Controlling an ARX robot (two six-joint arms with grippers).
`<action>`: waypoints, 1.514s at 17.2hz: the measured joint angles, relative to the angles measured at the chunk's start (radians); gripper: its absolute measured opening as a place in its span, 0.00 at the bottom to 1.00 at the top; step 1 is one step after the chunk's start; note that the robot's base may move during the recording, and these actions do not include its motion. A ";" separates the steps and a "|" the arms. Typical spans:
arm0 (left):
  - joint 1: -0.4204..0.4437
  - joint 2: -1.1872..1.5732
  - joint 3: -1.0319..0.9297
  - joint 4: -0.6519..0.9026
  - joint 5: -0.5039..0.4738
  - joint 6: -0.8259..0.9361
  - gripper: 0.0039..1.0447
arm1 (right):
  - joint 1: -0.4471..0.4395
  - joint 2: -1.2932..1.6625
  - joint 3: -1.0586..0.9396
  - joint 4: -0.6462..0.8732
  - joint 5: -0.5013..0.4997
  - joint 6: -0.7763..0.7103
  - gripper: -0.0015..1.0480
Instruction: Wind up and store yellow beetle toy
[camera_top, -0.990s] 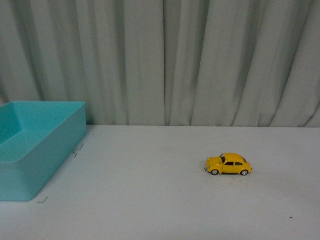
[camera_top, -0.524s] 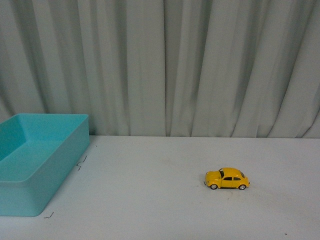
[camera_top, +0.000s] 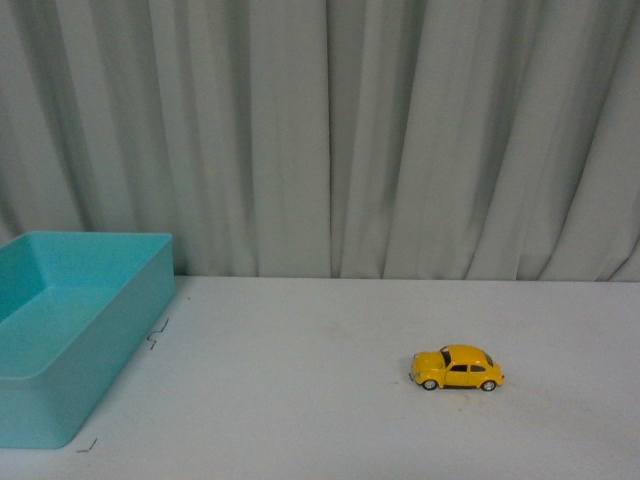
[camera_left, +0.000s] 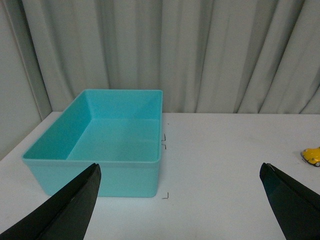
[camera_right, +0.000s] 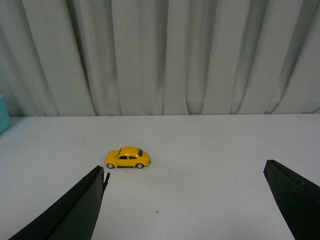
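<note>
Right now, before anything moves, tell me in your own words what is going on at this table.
Nothing is being handled yet. The yellow beetle toy sits on its wheels on the white table, untouched. The left gripper and right gripper both hang open above the table, holding nothing. The turquoise bin stands at the robot's left, and the toy is not in it.

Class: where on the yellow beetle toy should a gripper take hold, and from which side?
Probably grip the beetle toy across its doors, coming from above: it stands on its wheels on the table, and the flatter sides hold better than the rounded roof.
</note>
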 joint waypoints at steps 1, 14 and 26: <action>0.000 0.000 0.000 0.000 0.000 0.000 0.94 | 0.000 0.000 0.000 0.000 0.000 0.000 0.94; 0.000 0.000 0.000 0.000 0.000 0.000 0.94 | 0.000 0.001 0.000 -0.001 0.000 0.000 0.94; 0.000 0.000 0.000 0.000 0.000 0.000 0.94 | 0.000 0.001 0.000 -0.001 0.000 0.000 0.94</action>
